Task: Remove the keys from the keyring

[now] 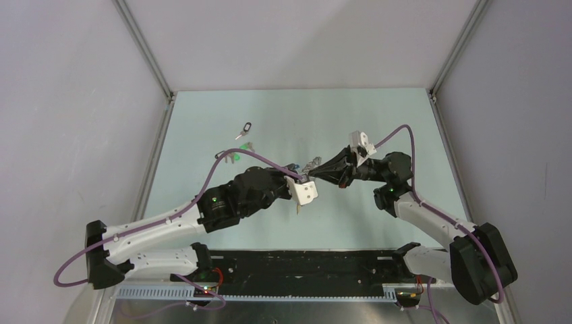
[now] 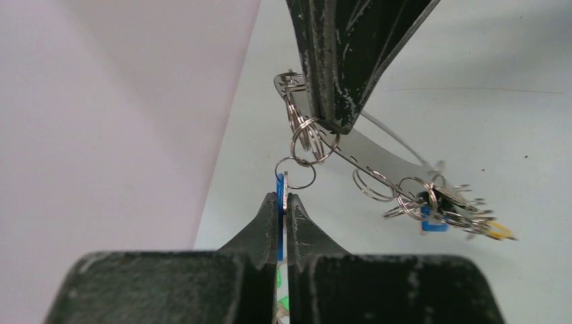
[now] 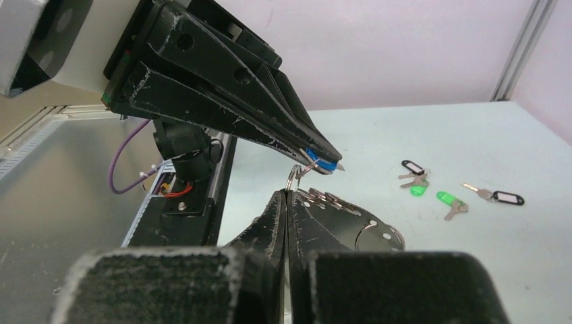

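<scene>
Our left pincer (image 2: 284, 197) clamps a blue-headed silver key (image 2: 279, 183); our right pincer (image 2: 335, 125) pinches the thin silvery keyring (image 2: 378, 154) beside it.

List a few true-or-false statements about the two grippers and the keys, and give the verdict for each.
1. The left gripper is shut on a blue-headed key. True.
2. The right gripper hangs open above the table. False: it is shut on the keyring.
3. Some loose keys lie on the table. True.
4. Every key is off the keyring. False: a cluster of keys hangs from it.
</scene>
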Controlling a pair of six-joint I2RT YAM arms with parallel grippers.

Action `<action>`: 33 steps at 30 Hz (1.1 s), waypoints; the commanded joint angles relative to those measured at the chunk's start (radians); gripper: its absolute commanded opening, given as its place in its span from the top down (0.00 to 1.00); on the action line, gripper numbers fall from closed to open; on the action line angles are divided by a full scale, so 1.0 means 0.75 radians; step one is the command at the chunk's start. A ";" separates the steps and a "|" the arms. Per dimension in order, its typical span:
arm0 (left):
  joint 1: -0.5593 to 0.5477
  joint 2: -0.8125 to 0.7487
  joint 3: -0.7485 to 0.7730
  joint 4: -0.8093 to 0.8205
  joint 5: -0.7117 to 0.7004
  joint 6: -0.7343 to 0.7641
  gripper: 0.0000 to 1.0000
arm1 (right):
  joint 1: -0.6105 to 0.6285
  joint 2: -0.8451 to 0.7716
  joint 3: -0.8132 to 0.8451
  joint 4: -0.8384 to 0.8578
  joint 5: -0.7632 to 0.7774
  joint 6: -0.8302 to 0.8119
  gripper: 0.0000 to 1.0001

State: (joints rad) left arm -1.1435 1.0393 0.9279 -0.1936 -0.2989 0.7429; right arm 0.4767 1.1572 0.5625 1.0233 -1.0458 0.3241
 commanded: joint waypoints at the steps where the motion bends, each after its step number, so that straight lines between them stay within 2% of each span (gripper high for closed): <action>1: -0.004 -0.035 -0.015 0.074 -0.054 0.030 1.00 | 0.014 -0.020 0.011 -0.013 -0.032 0.033 1.00; 16: -0.003 -0.058 -0.060 0.188 -0.144 0.055 1.00 | 0.065 0.115 0.094 -0.123 -0.117 0.212 1.00; 21: -0.003 -0.069 -0.073 0.215 -0.149 0.061 1.00 | 0.093 0.152 0.132 -0.237 -0.116 0.184 1.00; 28: -0.003 -0.080 -0.082 0.242 -0.157 0.066 1.00 | 0.130 0.214 0.178 -0.285 -0.125 0.181 1.00; 33: -0.003 -0.097 -0.098 0.304 -0.196 0.068 1.00 | 0.119 0.191 0.179 -0.350 -0.123 0.130 1.00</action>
State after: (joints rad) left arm -1.1481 1.0119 0.8440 -0.1333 -0.3843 0.7692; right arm 0.5598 1.3102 0.6666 0.8227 -1.0897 0.4431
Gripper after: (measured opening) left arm 0.023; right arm 0.009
